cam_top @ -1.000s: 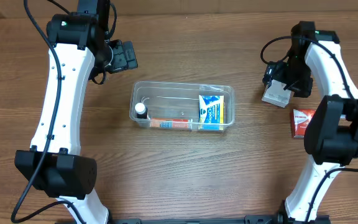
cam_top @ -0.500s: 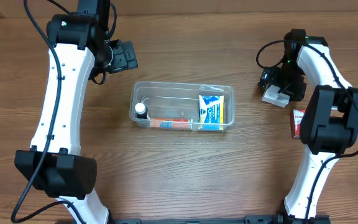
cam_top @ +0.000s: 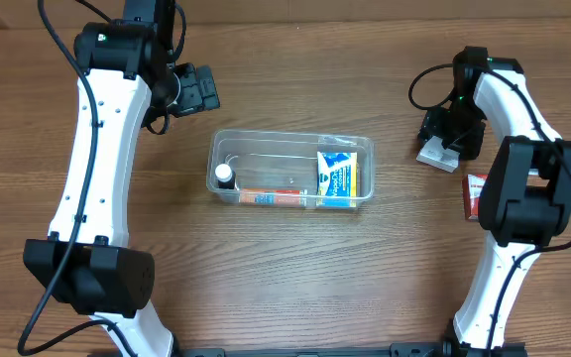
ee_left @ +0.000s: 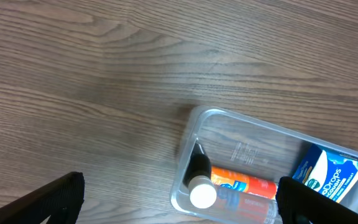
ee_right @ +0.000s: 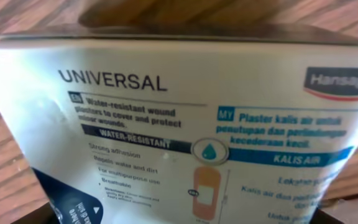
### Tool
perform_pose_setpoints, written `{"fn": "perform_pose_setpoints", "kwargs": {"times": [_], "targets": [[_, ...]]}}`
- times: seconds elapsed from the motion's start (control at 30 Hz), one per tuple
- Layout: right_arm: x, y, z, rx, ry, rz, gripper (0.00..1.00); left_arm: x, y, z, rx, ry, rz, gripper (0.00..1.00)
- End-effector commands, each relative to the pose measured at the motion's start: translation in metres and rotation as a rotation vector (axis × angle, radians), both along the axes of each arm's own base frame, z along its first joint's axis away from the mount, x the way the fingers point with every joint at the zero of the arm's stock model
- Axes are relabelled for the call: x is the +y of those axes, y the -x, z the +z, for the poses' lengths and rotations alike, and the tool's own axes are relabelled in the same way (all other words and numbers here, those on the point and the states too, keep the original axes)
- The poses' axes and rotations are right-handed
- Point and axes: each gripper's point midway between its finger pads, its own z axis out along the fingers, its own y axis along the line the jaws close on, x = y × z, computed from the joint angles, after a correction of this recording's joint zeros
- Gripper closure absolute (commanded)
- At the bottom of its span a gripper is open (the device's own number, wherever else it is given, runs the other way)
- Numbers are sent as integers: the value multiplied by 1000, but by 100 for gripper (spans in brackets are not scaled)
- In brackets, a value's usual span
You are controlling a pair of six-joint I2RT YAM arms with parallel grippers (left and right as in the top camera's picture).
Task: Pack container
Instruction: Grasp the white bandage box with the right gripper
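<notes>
Mid-table: clear, shallow, rectangular plastic container (cam_top: 266, 134) with rounded corners, open side up. Already inside: small white-capped bottle (cam_top: 225, 175) at the left end, long orange pack (cam_top: 271, 197) lying along the near wall, blue-and-white carton (cam_top: 337, 176) toward the right end. Middle and far side of the floor bare.

Off the far-left corner, apart from the rim: left gripper (cam_top: 194, 91), hovering. In its wrist view, dark fingers (ee_left: 55, 199) spread wide at both lower edges, nothing held, the bottle end of the container below.

Well to the right of the container: right gripper (cam_top: 451, 134), set over a white plaster box (cam_top: 436, 155) with blue print. Box face filling the wrist view, fingers just visible at both lower corners; cannot tell whether closed on it or only poised. Small red-and-white carton (cam_top: 478, 191) near it, partly hidden by the arm.

Step judged: pickup of the plaster box, packing partway done. Next move probably calling for a firm pinch across the box, a lift clear of the table, a carry leftward over the rim, then a flat set-down in the bare middle without nudging the bottle or the blue-and-white carton.
</notes>
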Motion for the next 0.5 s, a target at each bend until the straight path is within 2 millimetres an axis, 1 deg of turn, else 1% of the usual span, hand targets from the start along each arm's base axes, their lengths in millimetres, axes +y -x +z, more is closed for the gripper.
{"fn": "perform_pose_setpoints", "kwargs": {"times": [0.0, 0.07, 0.1, 0.17, 0.2, 0.23, 0.27, 0.33, 0.4, 0.47], "targets": [[-3, -9, 64, -139, 20, 1, 24, 0, 1, 21, -56, 0, -5, 0], [3, -1, 100, -184, 22, 13, 24, 0, 1, 21, -56, 0, -5, 0], [9, 3, 112, -203, 14, 23, 23, 0, 1, 21, -57, 0, -5, 0], [32, 13, 147, -263, -25, 86, 24, 0, 1, 21, -57, 0, -5, 0], [43, 19, 160, -284, -36, 110, 23, 0, 1, 21, -57, 0, -5, 0], [59, 26, 173, -303, -46, 148, 23, 0, 1, 21, -57, 0, -5, 0], [76, 34, 182, -309, -53, 185, 23, 0, 1, 21, -57, 0, -5, 0], [103, 44, 187, -299, -68, 223, 22, 0, 1, 21, -56, 0, -5, 0], [141, 55, 183, -277, -85, 280, 22, 0, 1, 21, -57, 0, -5, 0], [173, 61, 178, -282, -101, 334, 22, 0, 2, 21, -56, -1, -6, 0]]}}
